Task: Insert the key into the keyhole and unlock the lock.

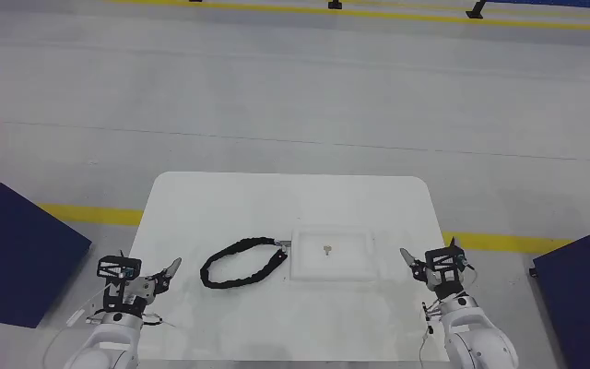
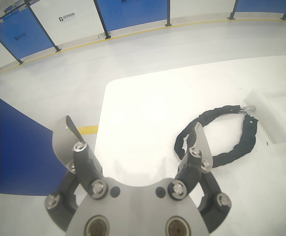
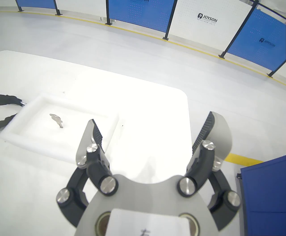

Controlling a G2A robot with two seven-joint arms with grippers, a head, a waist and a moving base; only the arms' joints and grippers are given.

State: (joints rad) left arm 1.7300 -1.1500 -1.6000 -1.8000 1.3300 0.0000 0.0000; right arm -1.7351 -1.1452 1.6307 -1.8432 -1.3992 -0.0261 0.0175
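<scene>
A small metal key (image 1: 326, 248) (image 3: 56, 119) lies flat inside a shallow white tray (image 1: 304, 268) (image 3: 13, 130) at the middle of the white table (image 1: 230, 198). A black sleeved chain lock (image 1: 241, 263) (image 2: 223, 134) forms a loop left of the tray, its metal end (image 2: 248, 108) against the tray's corner. My left gripper (image 1: 146, 275) (image 2: 134, 127) is open over the table's front left corner, apart from the chain. My right gripper (image 1: 429, 256) (image 3: 152, 125) is open at the front right edge, right of the tray. Neither holds anything.
Blue panels (image 1: 28, 249) stand on the floor at both sides of the table. Yellow floor lines (image 1: 83, 214) run behind the table. Blue and white fence boards (image 3: 201, 20) stand far back.
</scene>
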